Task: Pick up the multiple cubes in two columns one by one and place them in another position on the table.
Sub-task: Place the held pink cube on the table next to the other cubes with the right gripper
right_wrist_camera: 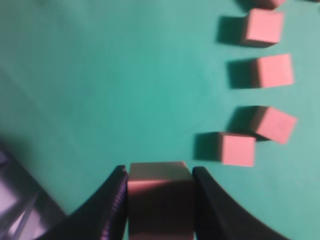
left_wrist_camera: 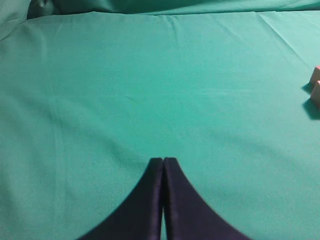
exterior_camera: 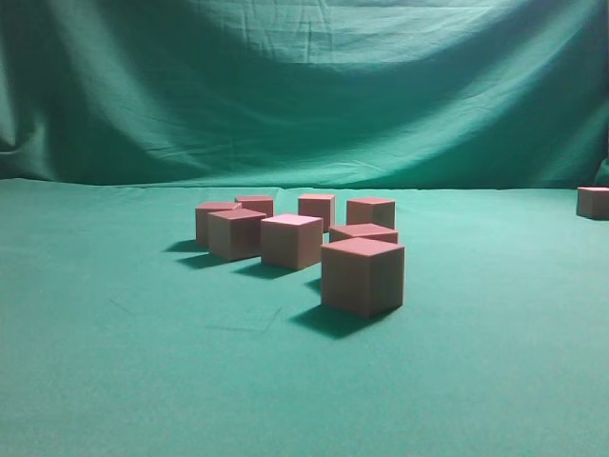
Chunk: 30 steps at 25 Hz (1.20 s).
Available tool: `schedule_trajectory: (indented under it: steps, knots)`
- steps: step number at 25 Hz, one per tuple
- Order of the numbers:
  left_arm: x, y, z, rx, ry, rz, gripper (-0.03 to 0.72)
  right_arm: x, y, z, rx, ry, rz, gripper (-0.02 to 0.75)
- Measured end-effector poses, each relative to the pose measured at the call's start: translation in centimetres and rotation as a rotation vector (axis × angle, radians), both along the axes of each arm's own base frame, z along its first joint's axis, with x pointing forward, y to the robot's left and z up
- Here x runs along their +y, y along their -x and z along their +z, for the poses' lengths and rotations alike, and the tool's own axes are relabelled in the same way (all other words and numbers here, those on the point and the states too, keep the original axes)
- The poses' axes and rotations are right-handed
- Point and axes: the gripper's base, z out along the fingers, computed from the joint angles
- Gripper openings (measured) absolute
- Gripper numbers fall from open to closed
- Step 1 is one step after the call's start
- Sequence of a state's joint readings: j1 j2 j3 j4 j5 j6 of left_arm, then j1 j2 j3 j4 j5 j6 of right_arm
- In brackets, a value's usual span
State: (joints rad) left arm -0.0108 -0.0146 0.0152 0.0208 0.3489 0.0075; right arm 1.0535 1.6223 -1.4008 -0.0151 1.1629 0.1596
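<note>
Several pinkish-red cubes stand in two rough columns mid-table in the exterior view, the nearest cube (exterior_camera: 362, 275) in front and another (exterior_camera: 291, 240) behind it. One cube (exterior_camera: 593, 202) sits apart at the far right edge. Neither gripper shows in the exterior view. My right gripper (right_wrist_camera: 160, 171) is shut on a cube (right_wrist_camera: 160, 200), held above the green table (right_wrist_camera: 100, 90). Several cubes lie to its right, the closest one (right_wrist_camera: 236, 149). My left gripper (left_wrist_camera: 163, 161) is shut and empty over bare cloth (left_wrist_camera: 150, 90). Two cube edges (left_wrist_camera: 316, 85) show at that view's right border.
A wrinkled green cloth backdrop (exterior_camera: 304, 86) hangs behind the table. Green cloth spreads left of and in front of the cube cluster (exterior_camera: 124, 324). A grey frame part (right_wrist_camera: 15, 210) shows at the lower left of the right wrist view.
</note>
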Motion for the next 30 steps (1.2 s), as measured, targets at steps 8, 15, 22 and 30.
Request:
schedule_trajectory:
  steps: [8, 15, 22, 30]
  knots:
    - [0.0, 0.0, 0.0, 0.0, 0.0, 0.0, 0.0, 0.3, 0.3, -2.4, -0.028, -0.027, 0.071, 0.284]
    - [0.0, 0.0, 0.0, 0.0, 0.0, 0.0, 0.0, 1.3, -0.5, -5.2, -0.062, 0.079, 0.291, 0.284]
    - [0.0, 0.0, 0.0, 0.0, 0.0, 0.0, 0.0, 2.4, -1.7, -8.7, -0.051, 0.139, 0.361, 0.284]
    - [0.0, 0.0, 0.0, 0.0, 0.0, 0.0, 0.0, 2.7, -3.3, -10.5, -0.084, 0.148, 0.355, 0.284]
